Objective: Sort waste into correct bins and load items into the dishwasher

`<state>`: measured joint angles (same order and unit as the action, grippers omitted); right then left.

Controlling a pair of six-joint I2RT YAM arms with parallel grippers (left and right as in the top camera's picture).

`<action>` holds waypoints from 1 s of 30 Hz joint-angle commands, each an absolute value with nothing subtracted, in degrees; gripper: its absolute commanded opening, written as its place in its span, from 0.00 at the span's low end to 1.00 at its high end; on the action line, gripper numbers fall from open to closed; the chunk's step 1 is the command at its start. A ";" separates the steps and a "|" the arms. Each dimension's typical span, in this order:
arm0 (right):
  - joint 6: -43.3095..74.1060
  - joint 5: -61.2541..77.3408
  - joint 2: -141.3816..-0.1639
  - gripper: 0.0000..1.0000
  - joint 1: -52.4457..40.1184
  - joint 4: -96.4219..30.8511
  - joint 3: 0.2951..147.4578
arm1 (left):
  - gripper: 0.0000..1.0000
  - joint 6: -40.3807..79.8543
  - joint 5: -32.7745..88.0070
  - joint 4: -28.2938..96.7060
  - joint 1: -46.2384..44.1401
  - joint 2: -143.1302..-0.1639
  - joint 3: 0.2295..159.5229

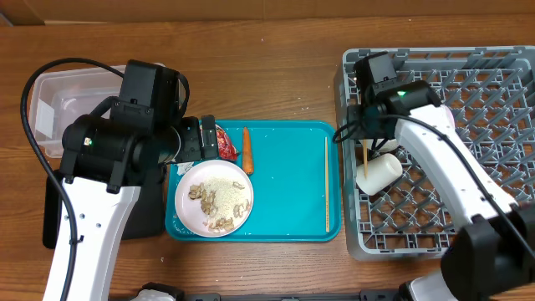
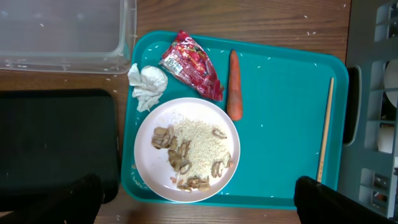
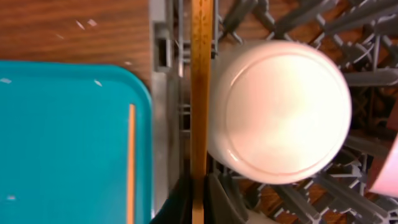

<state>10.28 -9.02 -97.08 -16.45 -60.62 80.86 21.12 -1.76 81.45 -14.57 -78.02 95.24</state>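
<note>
Grey rack point(image 3: 160, 124): right jaws clamp chopstick point(image 3: 200, 93), cup point(image 3: 280, 112) just beside; left jaws wide open.

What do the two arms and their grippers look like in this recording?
Both arms have smooth white link shells and boxy black joint housings. The left arm carries a looping black cable; the right arm shows a small green light. The left gripper and right gripper have black fingers.

The place reads as a robotics lab bench staged as a kitchen clear-up station: a cabled left arm point(image 1: 92, 209) and right arm point(image 1: 443, 159) stand over a bare wooden table point(image 1: 276, 75) carrying a grey dish rack point(image 1: 501, 100), a teal tray point(image 1: 292, 184) and a plate point(image 1: 184, 213) of scraps point(image 1: 201, 194).
</note>
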 commanded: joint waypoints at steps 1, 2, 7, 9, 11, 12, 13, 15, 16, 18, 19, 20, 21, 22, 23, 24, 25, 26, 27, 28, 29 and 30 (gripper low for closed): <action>8.47 -9.74 -97.56 0.24 -16.60 -59.66 80.82 | 1.00 22.06 -1.91 81.43 -14.26 -78.30 95.39; 8.47 -9.32 -97.17 0.28 -17.30 -60.07 81.08 | 1.00 22.06 -1.91 81.45 -14.26 -78.30 95.39; 8.86 -4.38 -94.45 0.31 -22.92 -61.30 81.19 | 1.00 22.06 -1.91 81.45 -14.26 -78.30 95.39; 12.53 -4.38 -94.39 0.33 -28.42 -62.59 80.95 | 1.00 22.06 -1.91 81.45 -14.26 -78.30 95.39; 15.79 -5.63 -94.67 0.34 -32.93 -62.13 79.75 | 1.00 22.06 -1.91 81.43 -14.26 -78.30 95.39; 17.34 -6.94 -94.78 0.34 -34.33 -61.82 79.02 | 1.00 22.06 -1.91 81.45 -14.26 -78.30 95.39; 19.73 -9.19 -95.07 0.36 -35.81 -61.39 77.89 | 1.00 22.06 -1.91 81.45 -14.26 -78.30 95.39; 23.27 -12.60 -95.74 0.39 -37.52 -60.77 75.64 | 1.00 22.06 -1.91 81.45 -14.26 -78.30 95.39; 24.77 -13.85 -96.33 0.40 -38.06 -59.96 73.97 | 1.00 22.06 -1.91 81.45 -14.26 -78.30 95.39; 25.58 -14.28 -97.93 0.42 -38.24 -57.28 70.39 | 1.00 22.06 -1.91 81.43 -14.26 -78.30 95.39; 25.56 -14.37 -98.41 0.43 -38.24 -56.49 69.45 | 1.00 22.06 -1.91 81.45 -14.26 -78.30 95.39; 25.56 -14.39 -99.02 0.43 -38.15 -55.42 68.36 | 1.00 22.06 -1.91 81.43 -14.26 -78.30 95.39; 25.54 -14.41 -99.79 0.44 -38.02 -54.15 67.35 | 1.00 22.06 -1.91 81.45 -14.26 -78.30 95.39; 25.54 -14.59 -100.55 0.45 -37.91 -53.19 66.76 | 1.00 22.06 -1.91 81.45 -14.26 -78.30 95.39; 25.54 -14.66 -101.27 0.45 -37.87 -52.62 66.52 | 1.00 22.06 -1.91 81.45 -14.26 -78.30 95.39; 25.54 -15.18 -102.26 0.45 -37.87 -51.96 66.32 | 1.00 22.06 -1.91 81.43 -14.26 -78.30 95.39; 25.56 -16.60 -103.20 0.46 -37.87 -51.66 66.13 | 1.00 22.06 -1.91 81.45 -14.26 -78.30 95.39; 25.58 -18.35 -104.53 0.48 -37.85 -50.98 65.52 | 1.00 22.06 -1.91 81.45 -14.26 -78.30 95.39; 25.56 -18.26 -104.97 0.48 -37.80 -50.46 65.19 | 1.00 22.06 -1.91 81.45 -14.26 -78.30 95.39; 25.56 -17.91 -105.45 0.48 -37.80 -49.98 64.84 | 1.00 22.06 -1.91 81.45 -14.26 -78.30 95.39; 25.56 -17.63 -105.82 0.48 -37.80 -49.56 64.38 | 1.00 22.06 -1.91 81.45 -14.26 -78.30 95.39; 25.56 -17.10 -106.32 0.48 -37.80 -49.10 63.88 | 1.00 22.06 -1.91 81.45 -14.26 -78.30 95.39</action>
